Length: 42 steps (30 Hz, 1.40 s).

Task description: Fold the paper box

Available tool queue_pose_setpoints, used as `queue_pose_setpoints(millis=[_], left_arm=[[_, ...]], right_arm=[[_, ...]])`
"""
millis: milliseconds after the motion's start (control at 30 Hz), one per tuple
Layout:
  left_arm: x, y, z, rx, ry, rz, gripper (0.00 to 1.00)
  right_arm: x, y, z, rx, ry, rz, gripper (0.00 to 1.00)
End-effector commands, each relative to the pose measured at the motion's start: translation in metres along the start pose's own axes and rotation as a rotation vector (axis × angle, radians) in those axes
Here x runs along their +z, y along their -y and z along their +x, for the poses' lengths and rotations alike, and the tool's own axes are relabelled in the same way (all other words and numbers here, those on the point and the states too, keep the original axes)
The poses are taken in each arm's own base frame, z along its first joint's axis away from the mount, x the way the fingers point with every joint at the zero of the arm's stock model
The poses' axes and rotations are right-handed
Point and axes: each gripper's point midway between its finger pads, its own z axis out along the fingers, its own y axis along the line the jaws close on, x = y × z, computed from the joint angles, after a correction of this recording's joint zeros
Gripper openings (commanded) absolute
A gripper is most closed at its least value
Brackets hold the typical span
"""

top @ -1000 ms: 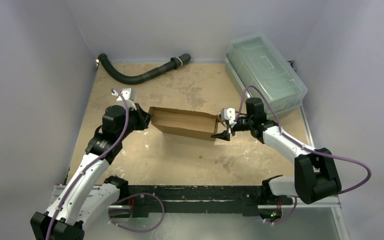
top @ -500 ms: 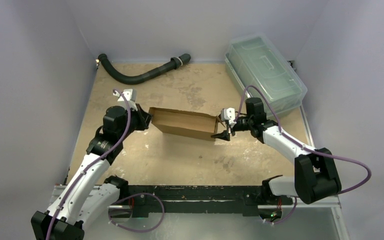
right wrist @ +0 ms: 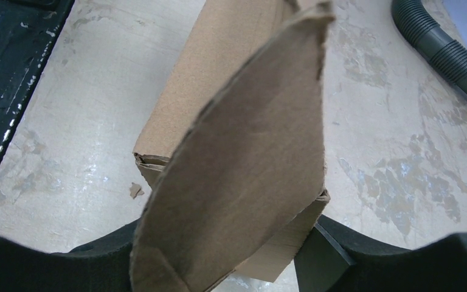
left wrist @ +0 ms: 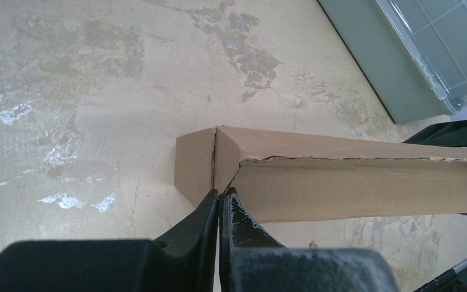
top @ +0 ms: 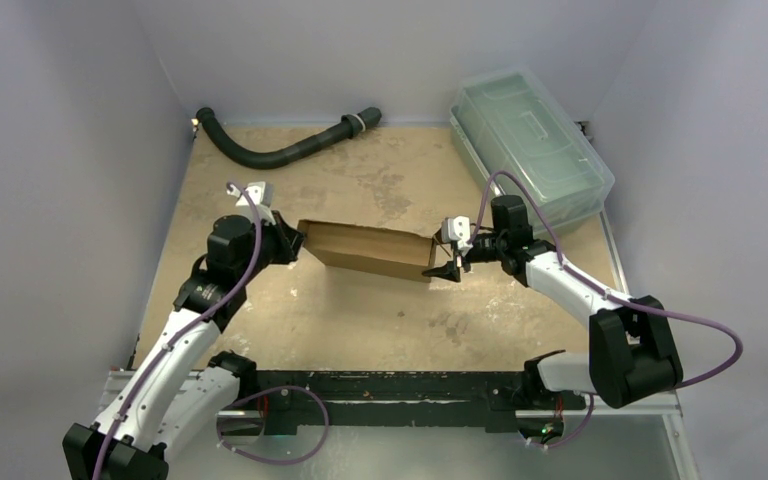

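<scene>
Left fingers [left wrist: 200, 226] together at paper box [left wrist: 352, 182] corner; right fingers [right wrist: 389, 255] clamp its end. Likely light, stiff — grip near creases.

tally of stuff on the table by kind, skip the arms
Brown cardboard paper box: 1
Clear greenish plastic lidded bin: 1
Black corrugated hose: 1
Total: 3

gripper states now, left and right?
Left gripper: shut, tips at the paper box corner.
Right gripper: closed on the paper box, other end.
</scene>
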Motion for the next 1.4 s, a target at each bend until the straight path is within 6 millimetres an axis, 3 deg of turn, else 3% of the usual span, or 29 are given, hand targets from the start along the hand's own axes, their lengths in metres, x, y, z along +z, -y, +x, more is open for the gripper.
queue_pose_setpoints(millis=[0, 267, 800, 1000, 1200, 1367], left_arm=[[-0.005, -0.019, 0.033, -0.048, -0.096, -0.081, 0.00], [-0.005, -0.021, 0.042, -0.073, -0.123, -0.087, 0.00], [0.000, -0.017, 0.034, -0.062, -0.122, -0.078, 0.02], [0.005, -0.016, 0.029, -0.057, -0.120, -0.084, 0.00], [0.008, -0.017, 0.027, -0.056, -0.121, -0.090, 0.00], [0.011, -0.016, 0.024, -0.050, -0.123, -0.089, 0.00]], right_arm=[[-0.004, 0.007, -0.010, -0.033, -0.003, 0.011, 0.48], [-0.004, 0.007, -0.010, -0.037, -0.005, 0.012, 0.49], [-0.005, 0.008, -0.011, -0.034, -0.010, 0.020, 0.57], [-0.005, 0.009, -0.010, -0.025, -0.016, 0.026, 0.69], [-0.009, 0.014, -0.015, -0.022, -0.027, 0.057, 0.90], [-0.012, 0.017, -0.021, -0.027, -0.026, 0.071, 0.99]])
